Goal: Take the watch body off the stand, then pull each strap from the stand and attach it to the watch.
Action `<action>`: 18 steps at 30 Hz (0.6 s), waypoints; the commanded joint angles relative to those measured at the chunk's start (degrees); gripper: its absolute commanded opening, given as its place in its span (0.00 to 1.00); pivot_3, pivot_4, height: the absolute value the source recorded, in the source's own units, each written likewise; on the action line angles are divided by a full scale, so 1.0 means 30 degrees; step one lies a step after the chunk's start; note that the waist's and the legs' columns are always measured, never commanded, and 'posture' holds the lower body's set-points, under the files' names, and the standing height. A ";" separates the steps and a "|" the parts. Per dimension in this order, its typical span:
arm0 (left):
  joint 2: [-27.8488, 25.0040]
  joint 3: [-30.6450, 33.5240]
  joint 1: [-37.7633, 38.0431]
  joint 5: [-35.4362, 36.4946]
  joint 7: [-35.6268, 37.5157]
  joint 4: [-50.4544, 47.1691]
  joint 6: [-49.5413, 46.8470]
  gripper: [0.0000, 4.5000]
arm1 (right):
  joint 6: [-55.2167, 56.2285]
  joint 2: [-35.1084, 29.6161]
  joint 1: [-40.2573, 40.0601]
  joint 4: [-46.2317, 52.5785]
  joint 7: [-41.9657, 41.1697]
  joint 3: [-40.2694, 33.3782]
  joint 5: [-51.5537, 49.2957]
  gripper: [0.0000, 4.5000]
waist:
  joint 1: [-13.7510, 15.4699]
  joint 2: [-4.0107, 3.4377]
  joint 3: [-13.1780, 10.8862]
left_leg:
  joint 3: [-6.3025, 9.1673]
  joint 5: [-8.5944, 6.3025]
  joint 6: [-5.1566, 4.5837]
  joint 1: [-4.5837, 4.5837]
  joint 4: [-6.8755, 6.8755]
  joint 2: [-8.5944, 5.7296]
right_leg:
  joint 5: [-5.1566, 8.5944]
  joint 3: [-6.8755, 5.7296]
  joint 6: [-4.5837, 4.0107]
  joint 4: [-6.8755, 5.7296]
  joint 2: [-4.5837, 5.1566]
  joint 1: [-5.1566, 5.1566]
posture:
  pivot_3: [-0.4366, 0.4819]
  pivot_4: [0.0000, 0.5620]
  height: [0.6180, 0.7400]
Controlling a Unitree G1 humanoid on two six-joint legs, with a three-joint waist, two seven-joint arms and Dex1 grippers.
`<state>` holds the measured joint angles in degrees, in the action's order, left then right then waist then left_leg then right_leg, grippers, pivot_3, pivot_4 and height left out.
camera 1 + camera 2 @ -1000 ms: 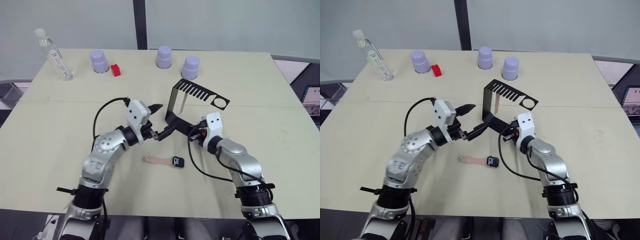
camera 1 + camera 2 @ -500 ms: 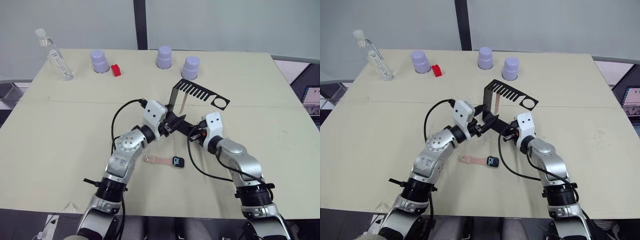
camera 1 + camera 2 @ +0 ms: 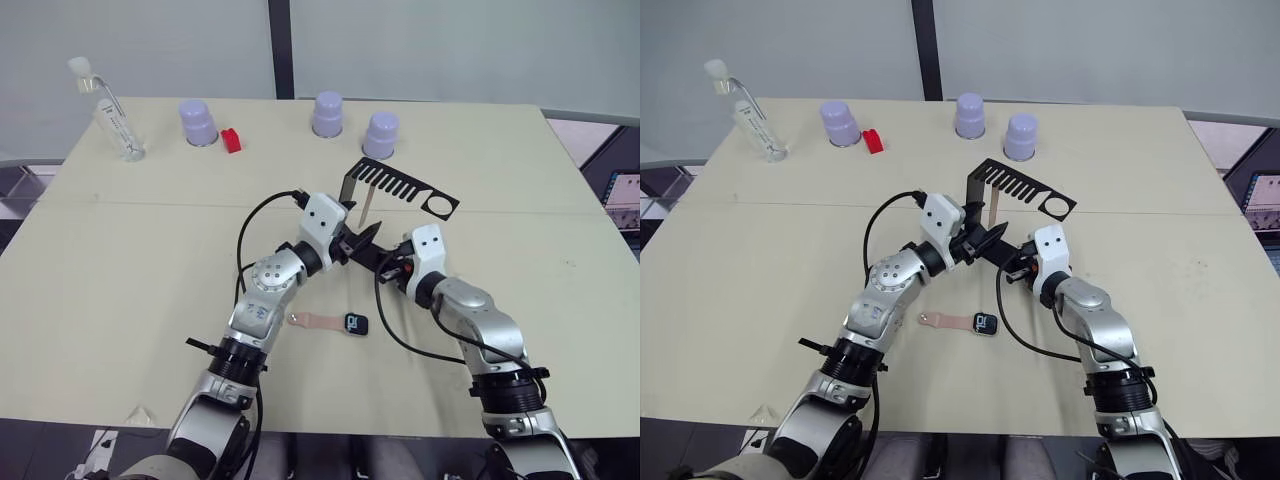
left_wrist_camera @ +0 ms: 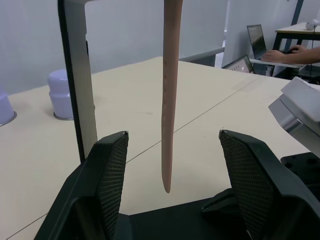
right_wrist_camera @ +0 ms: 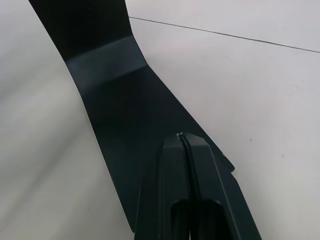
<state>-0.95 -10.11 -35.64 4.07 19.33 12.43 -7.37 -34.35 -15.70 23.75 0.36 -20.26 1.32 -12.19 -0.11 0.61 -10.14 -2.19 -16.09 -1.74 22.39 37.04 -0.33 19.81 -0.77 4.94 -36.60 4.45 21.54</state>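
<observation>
The black stand is near the table's middle, and one pale pink strap hangs from its slotted top plate. In the left wrist view that strap hangs between the open fingers of my left gripper, beside the stand's upright, touching neither finger. My right gripper is shut on the stand's flat base. The watch body lies flat in front of the stand. A second strap lies in line with its left side, up against it.
Three upturned lilac cups stand along the table's far side, with a small red object among them and a clear bottle at the far left. Beyond the table, a person's hand rests at a laptop.
My left arm has swung right and forward to the stand, so its open fingers now flank the hanging strap. The right gripper, the stand and the watch have stayed put.
</observation>
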 commanded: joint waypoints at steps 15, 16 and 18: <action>-0.0253 0.0743 0.0491 0.1793 0.1632 -0.2808 0.1104 0.00 | -0.1642 0.0008 -0.0401 0.0779 0.0515 -0.0229 0.0133 0.00 | -0.0033 0.0000 0.0000 | 0.0001 -0.0006 0.0017 0.0007 -0.0017 0.0002 | 0.0000 -0.0001 0.0000 0.0025 0.0002 0.0007 | 0.48 0.27 0.99; -0.0488 0.0803 0.0806 0.2077 0.1938 -0.3331 0.0759 0.00 | -0.1650 -0.0010 -0.0360 0.0744 0.0496 -0.0249 0.0131 0.00 | -0.0038 0.0000 0.0000 | 0.0001 -0.0006 0.0018 0.0008 -0.0017 0.0002 | 0.0000 -0.0001 0.0000 0.0027 0.0001 0.0006 | 0.48 0.27 0.99; -0.0887 0.0996 0.1318 0.2813 0.2475 -0.4288 -0.0186 0.00 | -0.1642 -0.0047 -0.0313 0.0686 0.0455 -0.0285 0.0123 0.00 | -0.0050 0.0000 0.0000 | 0.0001 -0.0006 0.0017 0.0006 -0.0018 0.0004 | 0.0000 0.0002 0.0000 0.0027 0.0001 0.0006 | 0.48 0.27 0.99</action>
<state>-3.31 -7.86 -31.94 10.33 25.41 3.48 -6.65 -37.86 -15.67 23.59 2.85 -19.79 0.96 -12.21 -0.26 0.61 -10.14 -2.18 -16.11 -1.69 22.41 36.99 -0.32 19.81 -0.76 4.94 -36.52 4.46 21.55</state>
